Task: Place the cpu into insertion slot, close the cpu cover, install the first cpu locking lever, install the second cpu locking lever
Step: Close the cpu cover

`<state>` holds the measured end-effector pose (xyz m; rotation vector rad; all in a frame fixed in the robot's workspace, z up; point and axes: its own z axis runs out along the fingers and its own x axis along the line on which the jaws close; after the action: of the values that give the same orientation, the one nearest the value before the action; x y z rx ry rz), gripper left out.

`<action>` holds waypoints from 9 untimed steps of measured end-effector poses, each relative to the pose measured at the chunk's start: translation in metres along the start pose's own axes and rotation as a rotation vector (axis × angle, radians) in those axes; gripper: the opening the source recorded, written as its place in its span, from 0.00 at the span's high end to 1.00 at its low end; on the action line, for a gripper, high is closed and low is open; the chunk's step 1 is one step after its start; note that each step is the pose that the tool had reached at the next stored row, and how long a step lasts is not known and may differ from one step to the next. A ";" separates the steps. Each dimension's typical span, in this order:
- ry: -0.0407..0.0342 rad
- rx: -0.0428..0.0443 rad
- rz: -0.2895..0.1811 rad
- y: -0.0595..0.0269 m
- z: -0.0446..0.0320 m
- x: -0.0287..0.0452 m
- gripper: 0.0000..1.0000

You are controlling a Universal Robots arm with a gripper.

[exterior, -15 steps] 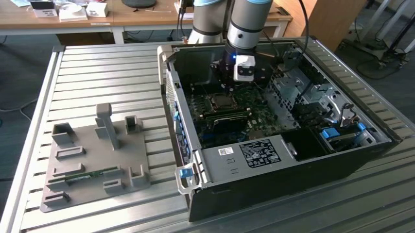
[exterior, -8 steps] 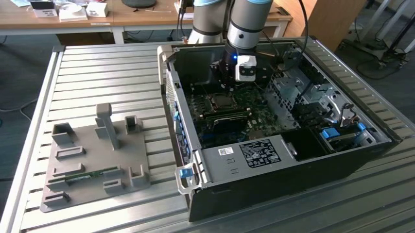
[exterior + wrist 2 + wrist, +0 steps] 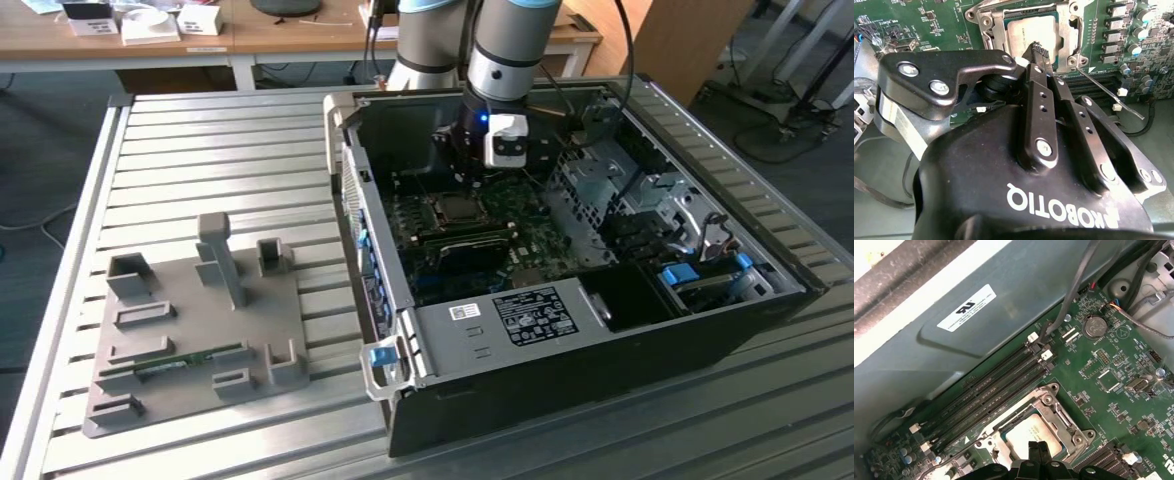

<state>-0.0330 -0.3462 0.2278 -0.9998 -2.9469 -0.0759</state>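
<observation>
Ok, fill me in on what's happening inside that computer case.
A robot arm is working inside the open computer case. Its gripper, shut and empty, hovers just over the cpu, which sits seated with the cpu cover down around it. A thin locking lever sticks out beside it, seemingly not latched.

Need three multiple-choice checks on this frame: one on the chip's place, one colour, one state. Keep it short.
1. The chip sits: A on the green board; B on the grey tray; C outside the case.
2. The long memory slots are: A white; B black; C blue.
3. The metal cover is: A upright; B lying flat around the chip; C off the board.
Key: 1A, it lies in the board's square frame; 2B, all look black; 3B, its rim lies level around the chip.
</observation>
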 end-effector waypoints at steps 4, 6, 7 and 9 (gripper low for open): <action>0.0012 0.0014 -0.034 0.0000 0.0000 0.0000 0.89; 0.0020 0.0022 -0.056 0.0000 0.0000 0.0000 0.89; 0.0023 0.0028 -0.069 0.0000 0.0000 0.0000 0.89; 0.0032 0.0038 -0.096 0.0000 0.0001 0.0000 0.89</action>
<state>-0.0329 -0.3462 0.2277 -0.8558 -2.9900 -0.0739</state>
